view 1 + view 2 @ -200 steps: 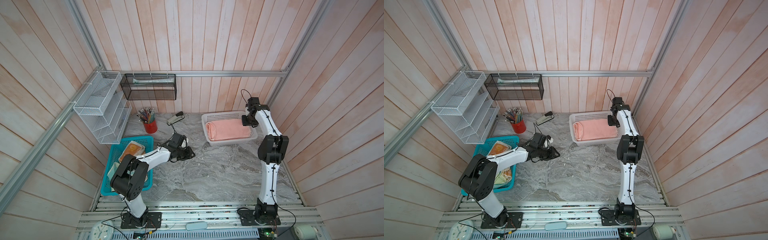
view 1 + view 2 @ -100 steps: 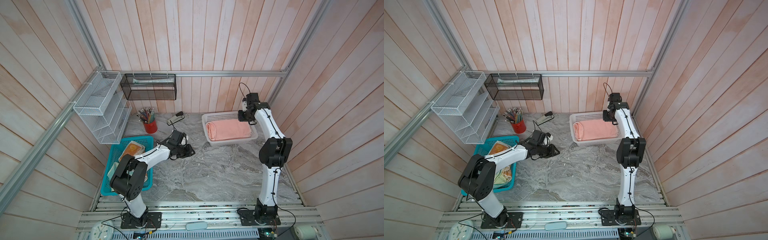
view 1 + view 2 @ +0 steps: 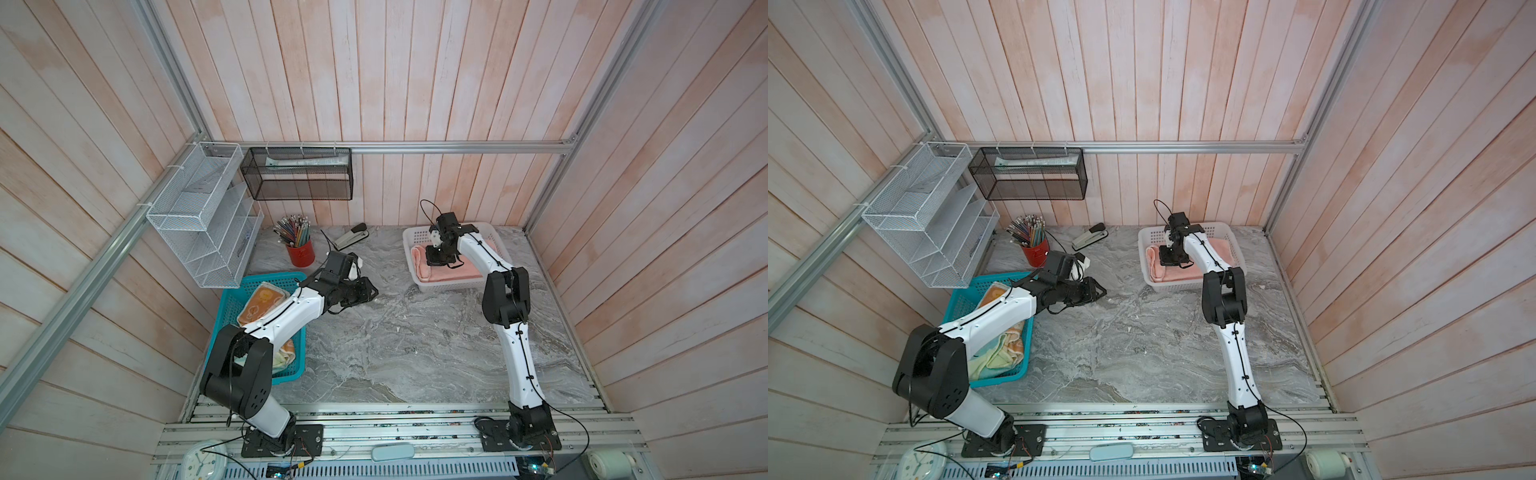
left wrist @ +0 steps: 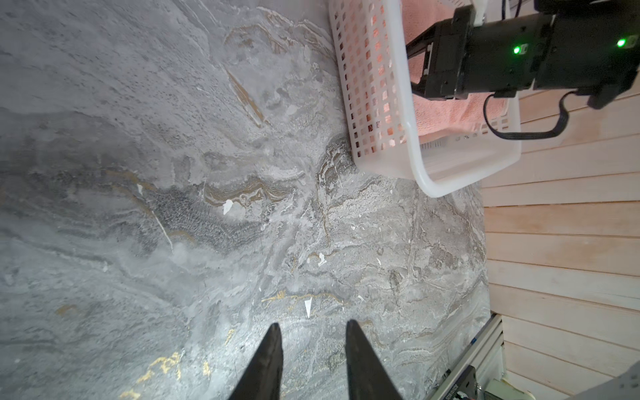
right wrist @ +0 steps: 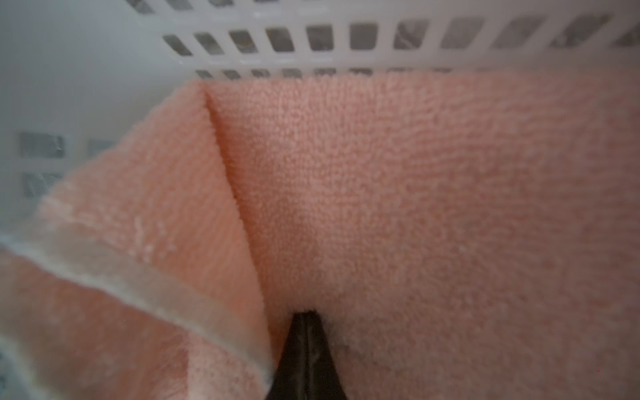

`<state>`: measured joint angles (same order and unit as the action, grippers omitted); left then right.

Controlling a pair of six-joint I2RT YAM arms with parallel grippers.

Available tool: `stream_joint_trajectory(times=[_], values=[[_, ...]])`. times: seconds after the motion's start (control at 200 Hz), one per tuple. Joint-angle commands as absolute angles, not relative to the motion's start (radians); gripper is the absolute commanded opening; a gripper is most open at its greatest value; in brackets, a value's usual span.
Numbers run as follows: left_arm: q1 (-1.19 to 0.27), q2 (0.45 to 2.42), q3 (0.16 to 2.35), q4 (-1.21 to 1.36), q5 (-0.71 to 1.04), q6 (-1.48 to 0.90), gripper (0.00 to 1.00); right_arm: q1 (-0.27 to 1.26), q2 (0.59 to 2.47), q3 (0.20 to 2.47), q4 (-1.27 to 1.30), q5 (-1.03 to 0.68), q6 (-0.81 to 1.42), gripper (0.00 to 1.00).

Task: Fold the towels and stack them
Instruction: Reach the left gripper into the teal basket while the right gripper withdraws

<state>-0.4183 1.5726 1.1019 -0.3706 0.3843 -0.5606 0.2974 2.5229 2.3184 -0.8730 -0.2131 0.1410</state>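
A folded salmon-pink towel (image 3: 465,270) (image 3: 1187,272) lies in the white basket (image 3: 451,285) (image 5: 311,52). My right gripper (image 3: 437,261) (image 3: 1170,261) (image 5: 304,314) points down into it near the basket's left end. It is shut, and its tip presses into the pink pile beside a fold. An orange-and-cream towel (image 3: 262,302) (image 3: 994,296) and a pale yellow towel (image 3: 283,358) (image 3: 994,358) lie in the blue basket (image 3: 231,300), partly under my left arm. My left gripper (image 3: 371,291) (image 3: 1100,291) (image 4: 311,325) is open above bare marble, with nothing between its fingers.
A red pencil cup (image 3: 300,253) and a stapler (image 3: 351,236) stand at the back of the marble table (image 3: 395,340). A white wire rack (image 3: 203,216) and a black mesh basket (image 3: 297,179) hang on the walls. Wooden walls close in both sides.
My right arm swung left from the basket's back right corner and came down onto the pink towel while its jaws closed. The left gripper shifted slightly toward the back.
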Motion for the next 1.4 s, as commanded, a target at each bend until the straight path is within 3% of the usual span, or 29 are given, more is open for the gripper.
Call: stream_joint_trajectory(times=[0.0,0.245,0.37,0.605,0.715,0.835,1.035,1.22,1.395], values=[[-0.405,1.535,1.064,-0.397,0.357,-0.556,0.33,0.332,2.513,2.400,-0.901,-0.256,0.161,0.04],[-0.397,1.509,1.045,-0.421,0.347,-0.557,0.34,0.376,2.444,2.318,-0.880,-0.212,0.167,0.21],[-0.389,1.490,1.046,-0.435,0.338,-0.557,0.34,0.386,2.451,2.316,-0.868,-0.284,0.172,0.21],[-0.315,1.404,1.077,-0.554,0.255,-0.522,0.36,0.414,2.420,2.367,-0.904,-0.217,0.161,0.25],[-0.227,1.337,1.116,-0.652,0.139,-0.488,0.43,0.414,2.325,2.304,-0.890,-0.182,0.145,0.26],[-0.070,1.292,1.095,-0.723,0.033,-0.508,0.59,0.414,2.174,2.144,-0.837,-0.158,0.152,0.27],[0.159,1.310,0.958,-0.645,0.088,-0.511,0.61,0.440,1.837,1.652,-0.615,-0.168,0.211,0.28],[0.190,1.447,0.924,-0.554,0.143,-0.509,0.62,0.513,1.594,1.189,-0.384,-0.205,0.314,0.28],[0.191,1.577,0.887,-0.473,0.133,-0.543,0.66,0.545,1.562,0.951,-0.204,-0.229,0.405,0.27]])
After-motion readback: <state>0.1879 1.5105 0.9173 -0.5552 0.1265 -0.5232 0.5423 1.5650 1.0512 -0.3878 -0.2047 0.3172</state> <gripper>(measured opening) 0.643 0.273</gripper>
